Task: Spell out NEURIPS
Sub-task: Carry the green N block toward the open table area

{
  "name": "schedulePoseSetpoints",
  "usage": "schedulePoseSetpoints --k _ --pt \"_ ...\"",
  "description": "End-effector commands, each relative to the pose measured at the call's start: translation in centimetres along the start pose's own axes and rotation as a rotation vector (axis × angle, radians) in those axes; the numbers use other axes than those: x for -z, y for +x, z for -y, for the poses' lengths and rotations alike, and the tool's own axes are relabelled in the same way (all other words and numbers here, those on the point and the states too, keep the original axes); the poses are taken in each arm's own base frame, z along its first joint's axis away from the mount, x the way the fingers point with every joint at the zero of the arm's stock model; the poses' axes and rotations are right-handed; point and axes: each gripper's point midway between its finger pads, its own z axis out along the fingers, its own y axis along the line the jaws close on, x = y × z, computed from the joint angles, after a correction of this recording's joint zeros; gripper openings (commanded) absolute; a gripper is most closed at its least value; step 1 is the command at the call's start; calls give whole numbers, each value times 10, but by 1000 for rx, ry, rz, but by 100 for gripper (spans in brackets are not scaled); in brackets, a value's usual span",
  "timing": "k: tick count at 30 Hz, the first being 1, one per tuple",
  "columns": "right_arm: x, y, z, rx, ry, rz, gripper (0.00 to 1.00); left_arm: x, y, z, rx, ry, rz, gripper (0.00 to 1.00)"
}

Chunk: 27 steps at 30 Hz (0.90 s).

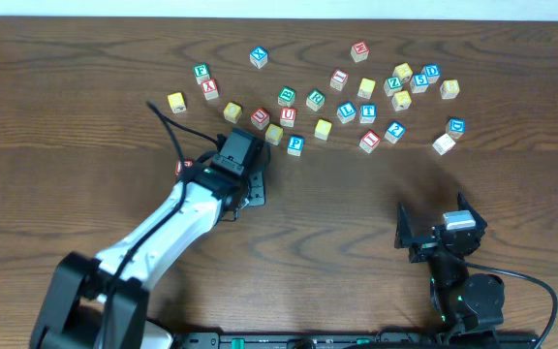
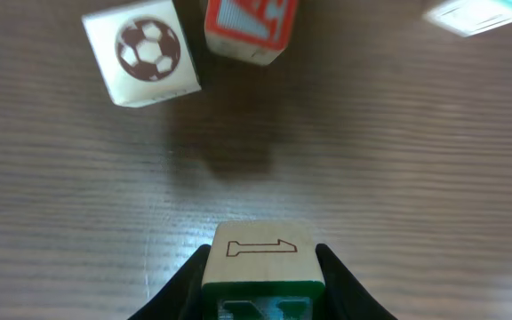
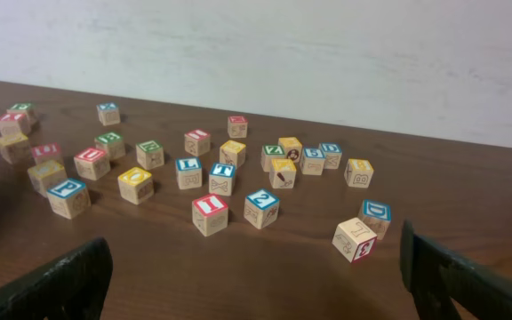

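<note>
**Item:** green-edged cube (image 2: 258, 249), clamped between the closed fingers of the left claw (image 2: 260, 262), near the surface's (image 1: 356, 213) left-centre. Its top face bears an outline drawing. The green lettered face is cut off at the frame edge and unreadable. From overhead the claw hides the cube.

**Adjacent:** soccer-ball cube (image 2: 145, 52); red-faced cube (image 2: 249, 27) and blurred blue-edged cube (image 2: 483, 13), both cropped.

**Beyond:** loose cubes (image 1: 367, 113) scattered. Right claw (image 3: 256, 284) spread wide, empty.

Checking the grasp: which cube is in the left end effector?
The green-edged cube, clamped in the left end effector; the football cube and red cube lie loose on the table beyond.
</note>
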Motion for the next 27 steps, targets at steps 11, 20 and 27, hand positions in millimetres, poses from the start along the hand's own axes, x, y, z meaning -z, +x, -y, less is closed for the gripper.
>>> schedulePoseSetpoints --k 11,20,27 --pt "0 0 3 -13 17 1 99 -37 18 -14 -71 -77 -87 13" --pt "0 0 3 -14 17 1 99 -34 13 -9 -111 -60 -82 13" --pt "0 0 3 -14 17 1 99 -34 13 -10 -124 -61 -85 13"
